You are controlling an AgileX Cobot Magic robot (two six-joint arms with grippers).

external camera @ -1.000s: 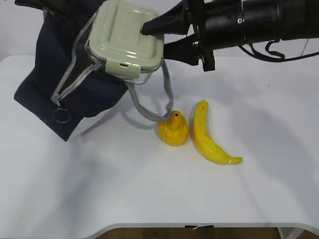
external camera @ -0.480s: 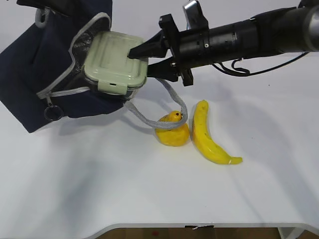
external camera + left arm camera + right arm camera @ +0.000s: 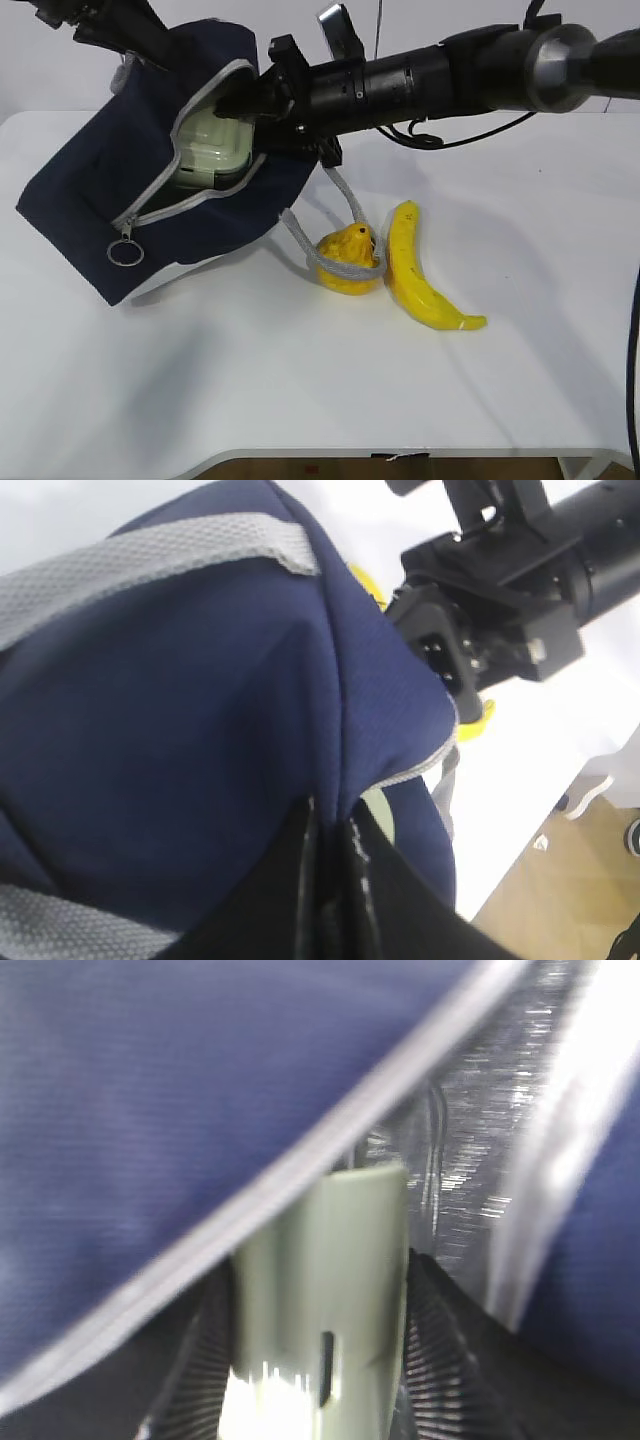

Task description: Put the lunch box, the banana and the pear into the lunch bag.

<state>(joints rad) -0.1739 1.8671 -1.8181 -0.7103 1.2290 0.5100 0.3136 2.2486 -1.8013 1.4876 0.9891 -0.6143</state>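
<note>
White worktop [image 3: 300, 380] fills your exterior view, with a pale wall behind it. On its left side the lunch bag [image 3: 120, 200] is lifted and tilted, its zipped mouth gaping toward the right arm. You hold it up with the left gripper [image 3: 330, 880], whose fingers are pressed together on a fold of the navy fabric at the bag's top.

Your right gripper [image 3: 235, 100] reaches into that mouth, its fingers clamped on the lunch box [image 3: 215, 150] from either side. The box sits partly inside the opening, its pale green lid showing between the grey zipper edges. I judge the first of three items is nearly in but not yet let go.

Two items are left. The pear [image 3: 347, 262] and the banana [image 3: 420, 270] lie just beside each other on the worktop, right of the bag, untouched. One grey rope handle [image 3: 335, 235] drapes across the pear, which could snag when you come for it.

You cannot see the bag's floor, so how deep the box sits is unclear. The right wrist view is blurred, showing mostly navy fabric, with the box end, silver lining and dark finger pads. The left arm is cut off at the exterior view's top edge.
</note>
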